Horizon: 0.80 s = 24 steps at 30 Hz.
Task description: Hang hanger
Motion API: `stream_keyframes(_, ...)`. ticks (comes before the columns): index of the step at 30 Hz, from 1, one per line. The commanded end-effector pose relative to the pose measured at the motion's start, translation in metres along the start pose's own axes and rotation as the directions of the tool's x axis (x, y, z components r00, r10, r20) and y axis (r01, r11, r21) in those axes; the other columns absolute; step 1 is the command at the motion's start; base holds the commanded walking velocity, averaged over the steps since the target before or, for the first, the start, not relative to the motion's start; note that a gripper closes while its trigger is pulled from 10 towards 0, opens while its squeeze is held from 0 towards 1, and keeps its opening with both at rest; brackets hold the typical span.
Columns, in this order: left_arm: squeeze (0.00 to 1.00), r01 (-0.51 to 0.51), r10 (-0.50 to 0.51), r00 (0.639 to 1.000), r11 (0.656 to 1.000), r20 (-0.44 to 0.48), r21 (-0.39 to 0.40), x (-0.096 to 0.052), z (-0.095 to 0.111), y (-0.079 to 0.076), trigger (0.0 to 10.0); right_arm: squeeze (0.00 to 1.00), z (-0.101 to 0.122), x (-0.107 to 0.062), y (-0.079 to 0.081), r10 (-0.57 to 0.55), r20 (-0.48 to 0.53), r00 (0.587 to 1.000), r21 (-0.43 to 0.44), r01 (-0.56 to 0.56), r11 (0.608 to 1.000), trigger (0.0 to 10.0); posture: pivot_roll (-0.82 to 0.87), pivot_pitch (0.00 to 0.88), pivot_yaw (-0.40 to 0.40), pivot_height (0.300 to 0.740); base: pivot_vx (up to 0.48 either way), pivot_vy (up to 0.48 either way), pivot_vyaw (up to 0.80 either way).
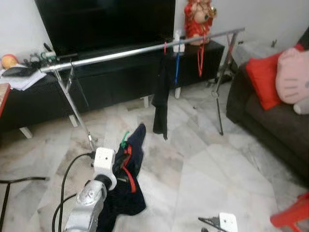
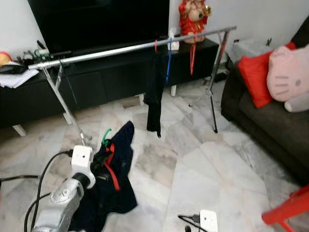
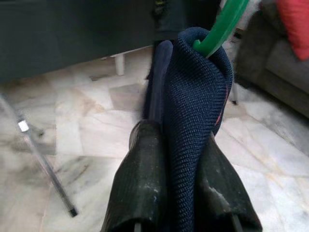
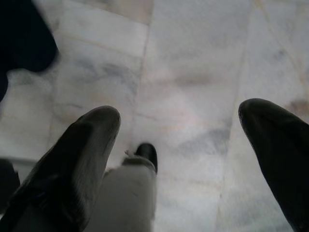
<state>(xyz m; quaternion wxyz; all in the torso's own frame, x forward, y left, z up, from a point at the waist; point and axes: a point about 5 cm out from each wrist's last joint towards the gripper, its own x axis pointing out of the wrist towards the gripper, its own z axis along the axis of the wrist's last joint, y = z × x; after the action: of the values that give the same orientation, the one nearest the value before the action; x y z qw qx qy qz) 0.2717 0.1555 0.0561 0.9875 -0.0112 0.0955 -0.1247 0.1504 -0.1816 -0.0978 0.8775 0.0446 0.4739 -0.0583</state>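
Left wrist view: a navy garment (image 3: 195, 121) on a green hanger (image 3: 223, 26) is pinched between the fingers of the left pincer (image 3: 181, 188). It is held low above the marble floor (image 1: 207, 159), in front of the silver clothes rail (image 1: 140, 50), where a dark garment (image 1: 161, 96) is hung. The right pincer (image 4: 186, 145) is seen spread wide over the floor.

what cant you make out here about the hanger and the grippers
- Green hanger: its body is wrapped in the navy garment.
- Left gripper: in the eye views the garment covers its fingers.
- Right gripper: the head view's lower edge cuts it off.
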Motion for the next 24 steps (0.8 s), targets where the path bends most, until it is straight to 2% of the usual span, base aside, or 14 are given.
stream_keyframes(1,0.00,-0.020,0.019,0.999,1.000,0.037,0.013,0.001,0.010,0.005,10.0,0.00,0.003,0.001,0.005,0.012,0.007,1.000,0.000,-0.012,1.000,10.0,-0.06,0.000,0.002,0.740,0.390,0.000,0.00)
stream_keyframes(13,0.00,-0.032,0.032,0.999,0.999,0.019,0.008,-0.004,0.003,0.005,10.0,0.00,0.026,0.005,0.002,0.006,0.055,0.998,-0.009,-0.006,1.000,10.0,-0.06,0.000,-0.006,0.740,0.391,0.000,0.00)
stream_keyframes(16,0.00,-0.028,0.028,1.000,0.999,0.007,0.043,-0.006,0.000,0.006,10.0,0.00,0.026,0.005,0.001,0.008,0.056,0.998,-0.012,-0.007,1.000,10.0,-0.06,0.000,-0.008,0.740,0.390,0.000,0.00)
stream_keyframes(24,0.00,-0.053,0.054,0.999,0.998,-0.004,0.033,-0.012,-0.005,0.009,10.0,0.00,0.025,0.004,-0.006,0.000,0.049,0.999,-0.013,0.001,1.000,10.0,-0.06,0.000,-0.013,0.740,0.358,0.000,0.00)
